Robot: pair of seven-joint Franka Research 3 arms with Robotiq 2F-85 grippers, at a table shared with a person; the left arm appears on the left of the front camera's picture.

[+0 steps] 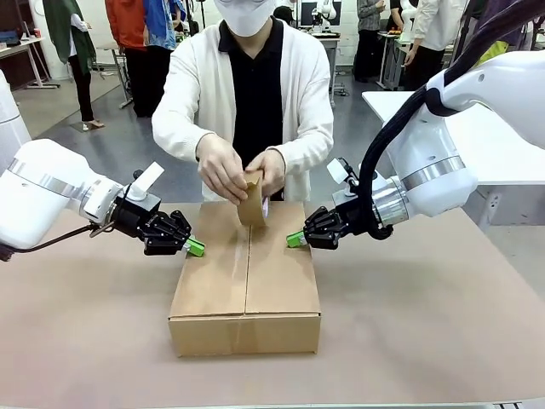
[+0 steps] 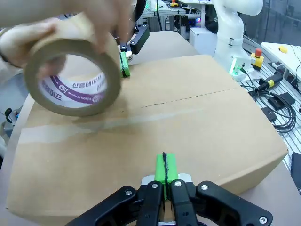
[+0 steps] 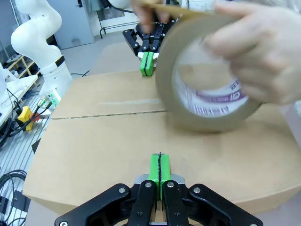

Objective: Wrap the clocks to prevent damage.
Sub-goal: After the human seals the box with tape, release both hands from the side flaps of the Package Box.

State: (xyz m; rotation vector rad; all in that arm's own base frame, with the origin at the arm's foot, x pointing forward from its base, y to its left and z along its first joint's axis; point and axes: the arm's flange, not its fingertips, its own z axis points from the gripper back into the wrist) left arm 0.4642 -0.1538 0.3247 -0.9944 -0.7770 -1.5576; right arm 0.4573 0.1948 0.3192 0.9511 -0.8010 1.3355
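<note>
Closed cardboard box (image 1: 245, 281), centre of the surface (image 1: 85, 341): sealing step, as I read it. The person's hands (image 1: 223, 169) set a brown tape roll (image 1: 252, 200) at the seam's far end. My left hand (image 1: 194, 247) and right hand (image 1: 295, 239), fingers shut and empty, flank the box's long edges. Next move, I judge: steady the flaps while tape runs down the seam.

Box (image 1: 245, 281) on table (image 1: 85, 332); tape roll (image 1: 252, 201) at box's far edge; left tool (image 1: 194, 247) beside box's left, right tool (image 1: 295, 239) opposite.
</note>
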